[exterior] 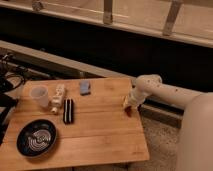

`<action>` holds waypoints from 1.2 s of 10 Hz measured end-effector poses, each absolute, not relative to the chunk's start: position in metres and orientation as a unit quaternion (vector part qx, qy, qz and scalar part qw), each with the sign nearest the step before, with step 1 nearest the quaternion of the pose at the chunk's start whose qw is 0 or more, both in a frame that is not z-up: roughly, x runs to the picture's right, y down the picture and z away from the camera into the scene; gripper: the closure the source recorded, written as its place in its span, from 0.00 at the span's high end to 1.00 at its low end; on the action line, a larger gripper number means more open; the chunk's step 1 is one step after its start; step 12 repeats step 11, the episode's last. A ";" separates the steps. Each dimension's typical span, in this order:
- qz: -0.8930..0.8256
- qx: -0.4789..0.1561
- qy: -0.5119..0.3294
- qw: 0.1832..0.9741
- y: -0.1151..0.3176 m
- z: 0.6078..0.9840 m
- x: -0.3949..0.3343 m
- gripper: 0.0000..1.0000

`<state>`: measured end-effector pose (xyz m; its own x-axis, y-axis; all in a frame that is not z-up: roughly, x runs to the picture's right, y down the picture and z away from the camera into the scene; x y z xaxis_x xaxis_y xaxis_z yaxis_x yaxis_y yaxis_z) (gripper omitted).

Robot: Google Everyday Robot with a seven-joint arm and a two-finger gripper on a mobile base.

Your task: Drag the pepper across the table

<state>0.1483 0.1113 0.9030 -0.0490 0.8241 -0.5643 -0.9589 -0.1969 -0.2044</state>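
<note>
The pepper (pixel 129 111) is a tiny dark red lump at the right edge of the light-brown plank table (pixel 100 130). My gripper (pixel 130 103) hangs from the white arm (pixel 165 92), which reaches in from the right. It points down right over the pepper, with its tips at or touching it. The tips hide part of the pepper.
A translucent cup (pixel 39 95), a white bottle-like object (pixel 58 97), a black ribbed block (pixel 68 110) and a small blue block (pixel 85 88) sit on the table's left half. A dark round plate (pixel 36 138) lies front left. Cables (pixel 11 80) lie beyond the left edge.
</note>
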 end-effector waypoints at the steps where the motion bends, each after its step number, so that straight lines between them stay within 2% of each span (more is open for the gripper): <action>1: 0.715 -0.295 0.114 0.624 0.111 0.904 0.148 0.18; 12: 0.715 -0.294 0.110 0.625 0.103 0.907 0.147 0.18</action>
